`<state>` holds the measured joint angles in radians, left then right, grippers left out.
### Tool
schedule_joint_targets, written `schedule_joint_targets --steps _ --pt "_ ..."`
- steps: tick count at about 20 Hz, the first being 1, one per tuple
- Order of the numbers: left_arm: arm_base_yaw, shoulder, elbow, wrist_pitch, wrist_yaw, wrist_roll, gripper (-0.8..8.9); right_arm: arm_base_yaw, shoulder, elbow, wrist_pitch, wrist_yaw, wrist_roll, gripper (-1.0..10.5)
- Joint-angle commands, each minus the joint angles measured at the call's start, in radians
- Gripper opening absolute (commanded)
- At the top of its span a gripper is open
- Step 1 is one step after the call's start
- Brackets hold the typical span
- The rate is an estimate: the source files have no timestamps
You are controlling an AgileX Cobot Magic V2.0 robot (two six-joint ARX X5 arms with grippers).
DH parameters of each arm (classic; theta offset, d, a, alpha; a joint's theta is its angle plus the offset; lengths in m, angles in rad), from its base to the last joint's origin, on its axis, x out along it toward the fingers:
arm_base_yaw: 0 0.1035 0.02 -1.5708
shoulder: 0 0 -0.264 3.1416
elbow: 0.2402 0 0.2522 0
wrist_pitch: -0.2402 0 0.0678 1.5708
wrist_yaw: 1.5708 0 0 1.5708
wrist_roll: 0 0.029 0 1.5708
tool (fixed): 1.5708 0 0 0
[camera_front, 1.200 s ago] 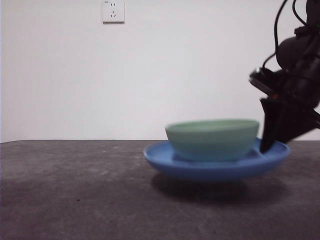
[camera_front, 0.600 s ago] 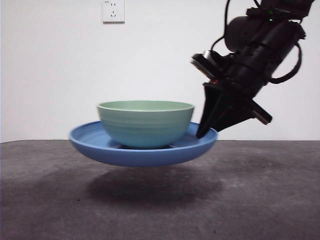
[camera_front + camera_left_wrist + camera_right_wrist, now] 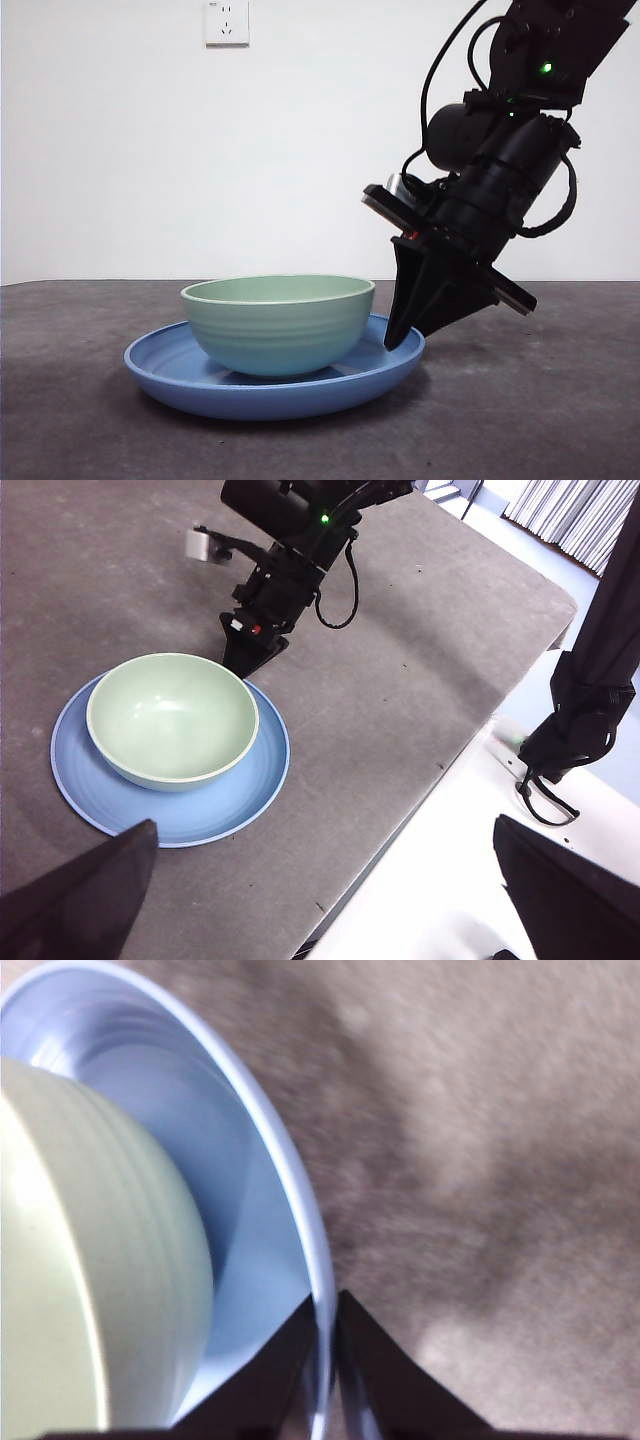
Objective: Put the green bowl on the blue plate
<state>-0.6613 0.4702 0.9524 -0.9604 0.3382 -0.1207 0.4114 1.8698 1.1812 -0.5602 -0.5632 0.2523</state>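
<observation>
The green bowl stands upright inside the blue plate, which sits low on the dark table. My right gripper is shut on the plate's rim at the right side of the front view, one jaw inside the rim and one outside. The right wrist view shows its jaws pinching the plate's rim beside the bowl. My left gripper is open and empty, high above the table's edge. From there I see the bowl, the plate and the right gripper.
The dark grey table ends at an edge close to the plate in the left wrist view. A black stand is beyond that edge on a white surface. A wall socket is on the white back wall.
The right gripper carried the plate, with the bowl in it, through the air to the left in the front view, then lowered it to the table.
</observation>
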Motion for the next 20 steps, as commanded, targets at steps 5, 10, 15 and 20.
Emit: schedule_joint_targets --steps 5,10,15,20 --pt "-0.006 0.005 0.006 0.011 0.002 0.004 6.26 0.003 0.017 0.02 0.026 -0.002 0.009 2.3" --pt "-0.006 0.005 0.006 0.011 0.002 0.004 6.26 -0.02 -0.034 0.037 0.006 0.023 0.001 2.6" --pt "-0.006 0.005 0.006 0.011 0.002 0.004 6.26 -0.056 -0.216 0.037 -0.056 0.06 -0.019 4.1" --pt "-0.006 0.005 0.006 0.012 0.002 0.004 6.26 -0.058 -0.486 0.037 -0.235 0.174 -0.079 5.5"
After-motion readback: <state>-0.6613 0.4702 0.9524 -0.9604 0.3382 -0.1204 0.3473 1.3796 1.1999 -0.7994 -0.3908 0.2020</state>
